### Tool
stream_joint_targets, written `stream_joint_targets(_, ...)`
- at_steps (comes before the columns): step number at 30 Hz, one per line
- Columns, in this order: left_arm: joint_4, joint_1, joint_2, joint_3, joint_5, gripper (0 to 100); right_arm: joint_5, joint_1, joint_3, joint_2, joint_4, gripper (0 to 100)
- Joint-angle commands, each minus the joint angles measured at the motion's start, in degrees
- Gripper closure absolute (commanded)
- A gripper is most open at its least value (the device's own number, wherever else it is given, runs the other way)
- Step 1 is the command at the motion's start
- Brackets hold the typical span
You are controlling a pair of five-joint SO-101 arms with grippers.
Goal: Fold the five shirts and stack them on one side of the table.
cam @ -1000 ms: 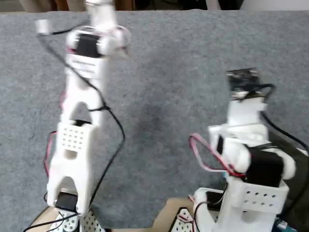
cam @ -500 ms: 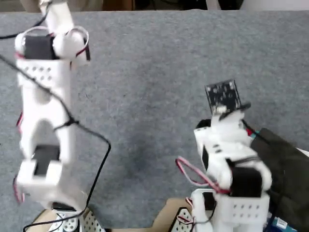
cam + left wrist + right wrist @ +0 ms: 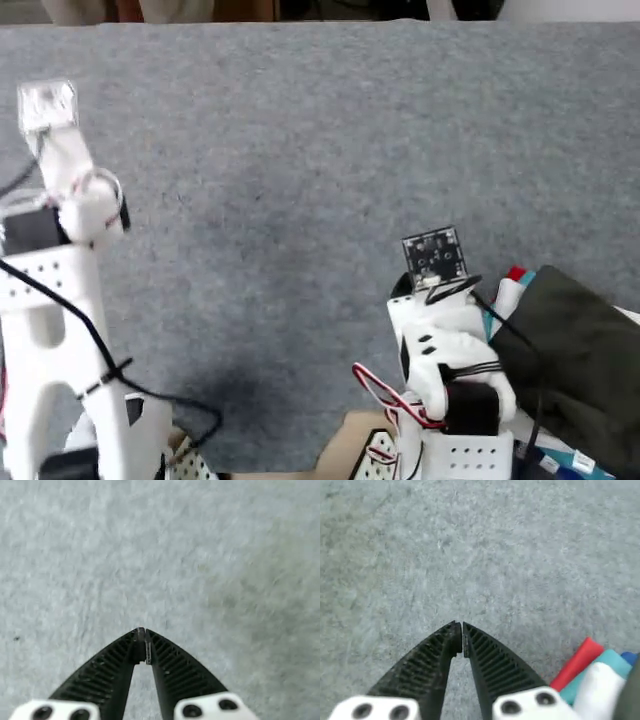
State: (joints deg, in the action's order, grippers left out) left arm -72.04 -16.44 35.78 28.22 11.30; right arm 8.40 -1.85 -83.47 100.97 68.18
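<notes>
**Shirts found folded and stacked at one side of the desk, both hands empty**

In the high view, a stack of folded shirts [image 3: 560,400], topped by a dark shirt [image 3: 590,340], was seen at the right edge of the grey desk [image 3: 300,150], just beside the right arm [image 3: 445,360]. Every shirt in view was gathered there, so the task was judged finished or very nearly so. In the left wrist view, the left hand [image 3: 140,637] was found closed tip to tip, with nothing held, above bare desk. In the right wrist view, the right hand [image 3: 459,630] was likewise pressed closed and empty. A red shirt [image 3: 577,662], a teal shirt [image 3: 597,672], a white shirt [image 3: 595,692] and a blue shirt [image 3: 630,657] were seen layered near it. With the dark one counted, five were judged stacked.
</notes>
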Motion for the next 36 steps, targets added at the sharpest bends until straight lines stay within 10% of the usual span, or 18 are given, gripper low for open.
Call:
stream_joint_targets(1, 5.3, -0.7, 6.8, 12.5, 0.4, 98, 0.3, -0.6, -3.6, 4.0, -1.1, 99.2)
stream_joint_targets(19, 27.1, -0.8, 37.1, 61.7, 0.4, 98, 0.3, -0.1, -13.2, 9.0, 4.7, 99.3)
stream_joint_targets(36, 6.9, -0.6, 67.8, 68.7, 0.3, 98, 0.6, -0.1, -13.2, 9.0, 7.7, 99.3)
